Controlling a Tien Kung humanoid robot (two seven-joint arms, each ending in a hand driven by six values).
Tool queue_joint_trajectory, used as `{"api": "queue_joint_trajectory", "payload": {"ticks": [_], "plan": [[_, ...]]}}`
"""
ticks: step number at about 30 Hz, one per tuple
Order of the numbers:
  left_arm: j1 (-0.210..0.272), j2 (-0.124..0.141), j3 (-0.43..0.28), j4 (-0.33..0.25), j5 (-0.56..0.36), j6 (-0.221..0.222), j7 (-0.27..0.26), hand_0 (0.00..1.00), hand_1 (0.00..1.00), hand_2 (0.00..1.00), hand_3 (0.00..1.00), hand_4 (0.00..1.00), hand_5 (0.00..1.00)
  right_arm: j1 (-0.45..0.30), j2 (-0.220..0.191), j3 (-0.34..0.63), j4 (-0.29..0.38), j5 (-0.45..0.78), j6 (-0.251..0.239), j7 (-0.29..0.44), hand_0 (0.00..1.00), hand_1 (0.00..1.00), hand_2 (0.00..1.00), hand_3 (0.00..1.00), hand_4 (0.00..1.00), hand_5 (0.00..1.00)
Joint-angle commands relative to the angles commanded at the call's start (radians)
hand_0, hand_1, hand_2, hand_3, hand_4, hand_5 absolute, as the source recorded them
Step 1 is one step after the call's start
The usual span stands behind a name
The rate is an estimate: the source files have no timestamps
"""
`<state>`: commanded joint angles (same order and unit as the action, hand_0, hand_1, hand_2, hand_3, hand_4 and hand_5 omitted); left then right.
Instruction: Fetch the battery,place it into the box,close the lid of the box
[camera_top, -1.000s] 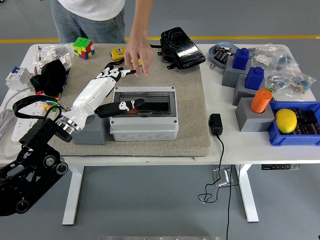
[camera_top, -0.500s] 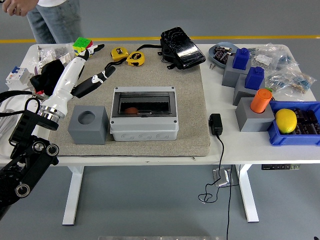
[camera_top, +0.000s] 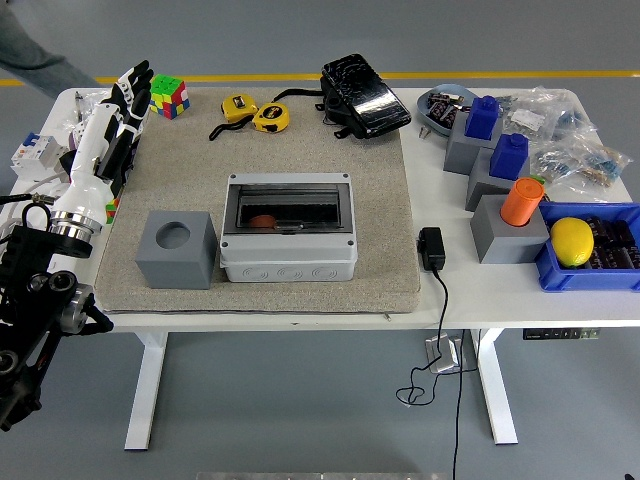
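Observation:
The grey box (camera_top: 288, 255) sits mid-table on a beige mat (camera_top: 380, 200). Its dark see-through lid (camera_top: 290, 207) lies flat across the top. Through the lid a small orange battery (camera_top: 262, 221) shows inside, at the left. My left hand (camera_top: 124, 92) is off at the mat's far left edge, well clear of the box. Its white fingers (camera_top: 137, 74) are spread, point away from me and hold nothing. The right arm is out of view.
A grey block with a round hole (camera_top: 177, 248) stands left of the box. A Rubik's cube (camera_top: 168, 95), tape measures (camera_top: 256, 112) and a black pouch (camera_top: 363, 95) lie at the back. A charger (camera_top: 432, 248), grey stands and a blue bin (camera_top: 590, 265) are on the right. A person's leg (camera_top: 30, 48) shows at the top left.
My left hand has left the box lid and swung back left to the mat's edge. The person's hand has withdrawn from over the mat, and the person has moved off to the left.

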<state>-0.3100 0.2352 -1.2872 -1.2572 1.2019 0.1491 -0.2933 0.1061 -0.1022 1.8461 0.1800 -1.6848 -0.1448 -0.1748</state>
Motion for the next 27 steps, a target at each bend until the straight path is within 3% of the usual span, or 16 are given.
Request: {"api": "queue_joint_trajectory", "payload": {"ticks": [3,7,14,22,27], "plan": [[0.005,0.022,-0.009,0.016,-0.031,-0.020,0.016,0.973,0.959,0.920,0.916,0.998,0.998,0.001,-0.001,0.000,0.000,0.004,-0.001,0.001,0.846,0.846,0.811,0.858,0.998,0.998],[0.016,0.030,-0.034,0.021,-0.063,-0.048,0.040,0.955,0.940,0.899,0.902,0.998,0.998,0.006,-0.002,0.005,0.000,0.010,-0.003,0.004,0.848,0.846,0.810,0.858,0.998,0.998],[0.035,0.047,-0.059,0.023,-0.062,-0.052,0.051,0.951,0.937,0.897,0.903,0.998,0.998,0.010,0.001,0.014,0.000,0.017,-0.005,0.009,0.847,0.846,0.810,0.858,0.998,0.998],[0.048,0.041,-0.064,0.028,-0.079,-0.040,0.031,0.922,0.917,0.886,0.886,0.998,0.998,0.009,0.000,0.011,0.000,0.017,-0.004,0.010,0.847,0.846,0.810,0.858,0.998,0.998],[0.048,0.047,-0.067,0.039,-0.025,-0.052,0.047,0.910,0.921,0.896,0.894,0.998,0.972,0.008,-0.003,-0.002,0.000,0.027,-0.003,0.013,0.847,0.847,0.810,0.859,0.998,0.998]]}}
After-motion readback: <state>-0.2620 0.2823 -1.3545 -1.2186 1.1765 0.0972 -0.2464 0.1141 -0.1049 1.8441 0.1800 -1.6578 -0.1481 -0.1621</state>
